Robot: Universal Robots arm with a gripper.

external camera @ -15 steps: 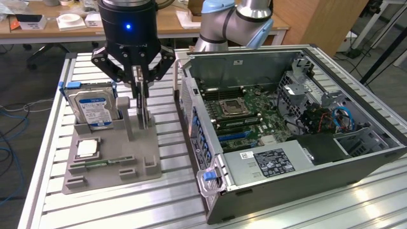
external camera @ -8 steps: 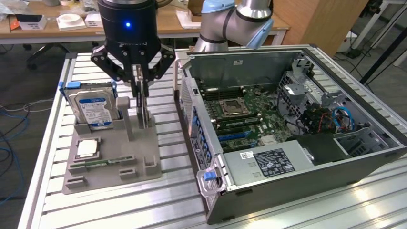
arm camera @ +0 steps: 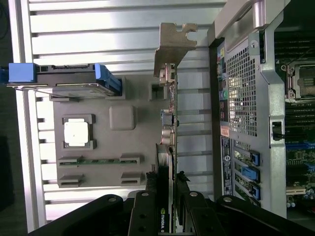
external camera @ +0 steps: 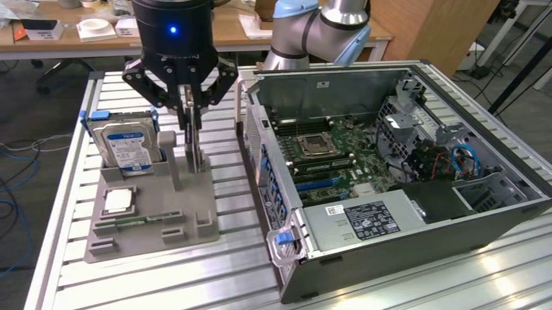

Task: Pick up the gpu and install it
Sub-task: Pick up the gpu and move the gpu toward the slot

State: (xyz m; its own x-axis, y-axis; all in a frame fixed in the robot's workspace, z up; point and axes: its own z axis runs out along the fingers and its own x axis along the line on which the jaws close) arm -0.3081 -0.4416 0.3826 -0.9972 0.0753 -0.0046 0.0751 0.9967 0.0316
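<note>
**Exterior view: jaws clamped on the gpu, pick-up in hand**

Gripper is down over the grey holder tray, and the jaws are closed on the upper edge of the gpu. The card stands upright on its edge at the back of the tray, at three o'clock of the hard drive. Wrist view backs that up: both fingers pinch the card's faces, with the silver bracket at the far end.

I cannot tell whether the lower edge sits in its slot or hangs just clear of it. The tray lies at nine o'clock of the open computer case.

So this is the pick-up step: the grasp is made and the install has not yet begun. The motherboard waits inside the case.

My read is that the next move calls for a straight, vertical lift. That way the card neither binds in the holder nor drags the tray.
</note>
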